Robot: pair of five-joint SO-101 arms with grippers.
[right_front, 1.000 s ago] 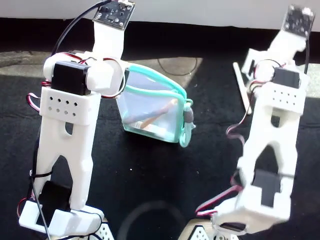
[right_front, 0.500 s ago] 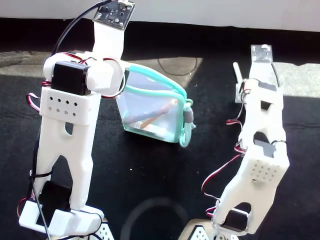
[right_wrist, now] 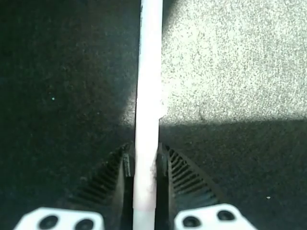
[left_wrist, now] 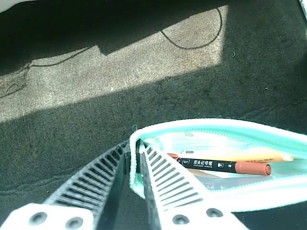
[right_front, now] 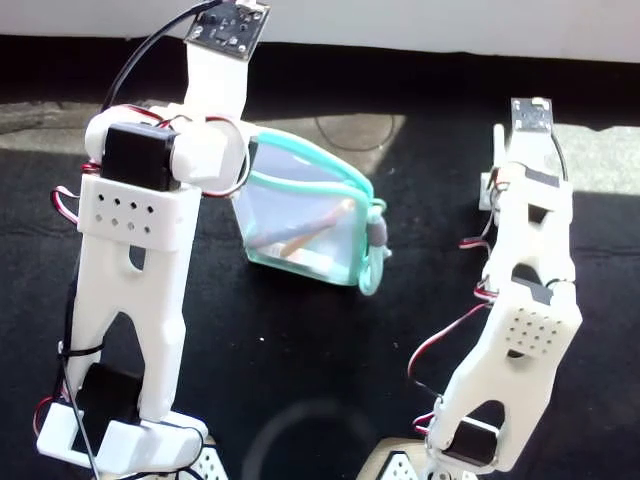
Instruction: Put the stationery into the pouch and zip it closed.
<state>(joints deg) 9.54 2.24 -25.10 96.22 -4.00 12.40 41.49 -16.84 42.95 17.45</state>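
My left gripper (left_wrist: 135, 143) is pinched tight on one end of the pouch (left_wrist: 216, 125), both ribbed fingers pressed together over its mint-green rim. The zip stands open along the top. Inside the pouch lie a black marker (left_wrist: 225, 166) with a reddish-brown cap and, just beside it, an orange pen (left_wrist: 261, 154). From above, the pouch (right_front: 310, 215) stands on its long edge on the black mat (right_front: 300, 350), with my left gripper (right_front: 250, 165) at one end. A mint-green loop (right_front: 375, 262) hangs at the opposite end.

My right gripper (right_wrist: 144, 148) is well apart from the pouch, out past its loop end. It is clamped on a white pen (right_wrist: 148, 72), one finger touching each side, and most of the pen reaches out beyond the fingertips. I cannot tell whether the pen rests on the mat or is lifted off it. From above, the white pen (right_front: 497, 150) lies level with the pouch's far edge.
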